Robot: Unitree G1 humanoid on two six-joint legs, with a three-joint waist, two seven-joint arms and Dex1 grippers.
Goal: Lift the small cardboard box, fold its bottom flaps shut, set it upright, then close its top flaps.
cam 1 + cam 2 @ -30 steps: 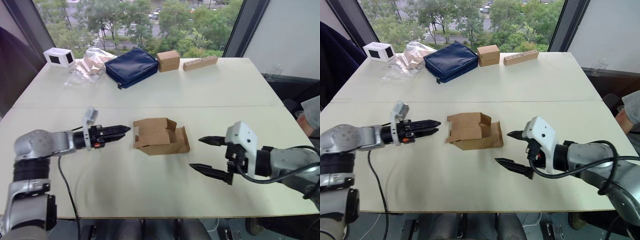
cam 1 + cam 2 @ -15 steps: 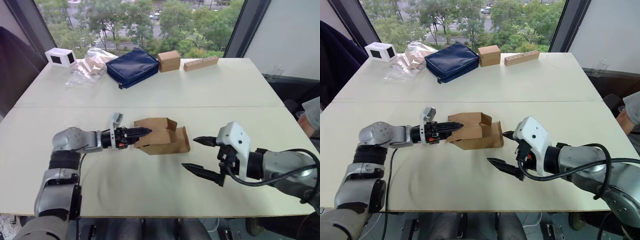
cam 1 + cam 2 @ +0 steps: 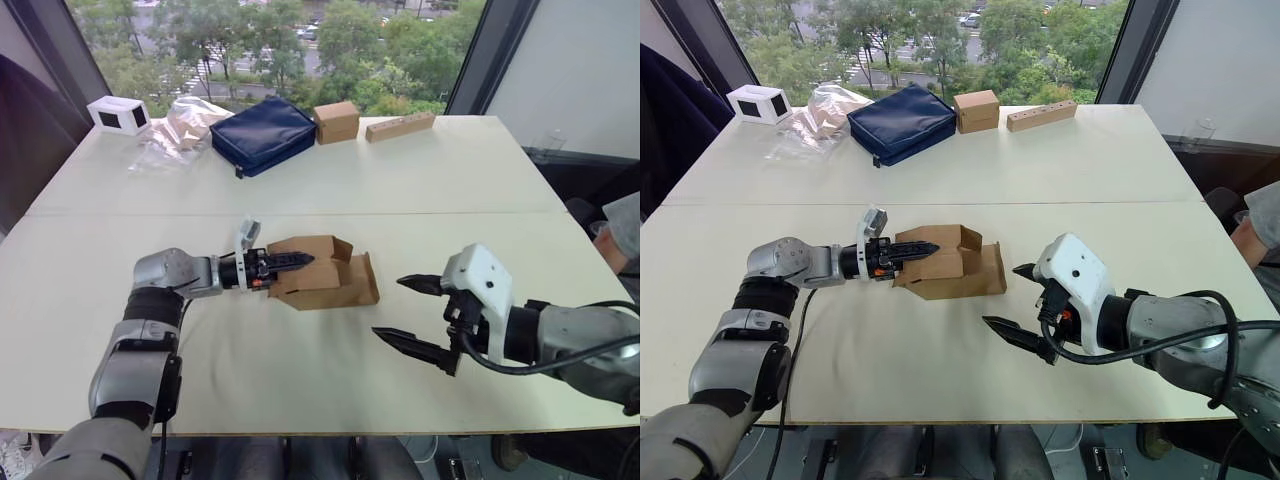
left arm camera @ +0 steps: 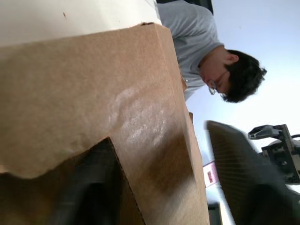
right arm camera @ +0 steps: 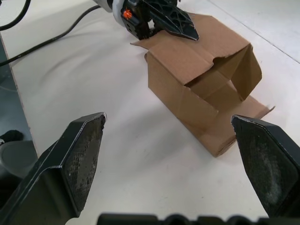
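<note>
Since a second ago the left gripper (image 3: 292,260) has reached the small cardboard box (image 3: 325,272) lying mid-table (image 3: 470,180), fingers partly closed against its near flap (grip unclear). Right gripper (image 3: 412,314), spread wide, should close in to fold the flaps at the opposite end once the left has lifted the box.

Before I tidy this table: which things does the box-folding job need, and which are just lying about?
Needed: small cardboard box, left gripper at its flap, open right gripper.

Lying about: navy pouch, tidy brown box, long thin wooden block, plastic bag, white box.
</note>
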